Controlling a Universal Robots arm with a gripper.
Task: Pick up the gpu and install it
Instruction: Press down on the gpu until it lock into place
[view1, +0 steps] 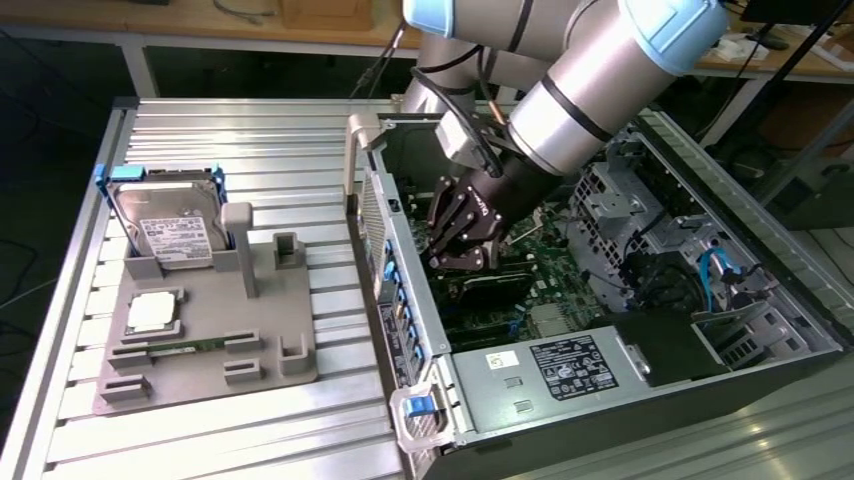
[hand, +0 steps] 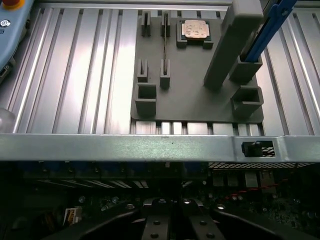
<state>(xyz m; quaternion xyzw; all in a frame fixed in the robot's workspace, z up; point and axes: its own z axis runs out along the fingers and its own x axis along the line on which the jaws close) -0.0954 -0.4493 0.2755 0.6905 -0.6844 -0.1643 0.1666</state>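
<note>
The claw (view1: 461, 262) is closed down inside the computer case (view1: 747, 300), over the gpu (view1: 487, 287). The card appears stiff, light, fragile; grip its edges.

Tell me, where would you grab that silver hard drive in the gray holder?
Probably take the hard drive by its top edge, from above, pinching its two flat faces. It stands nearly upright, its foot sits in the gray holder, and blue rails flank its sides, leaving the top free.
</note>
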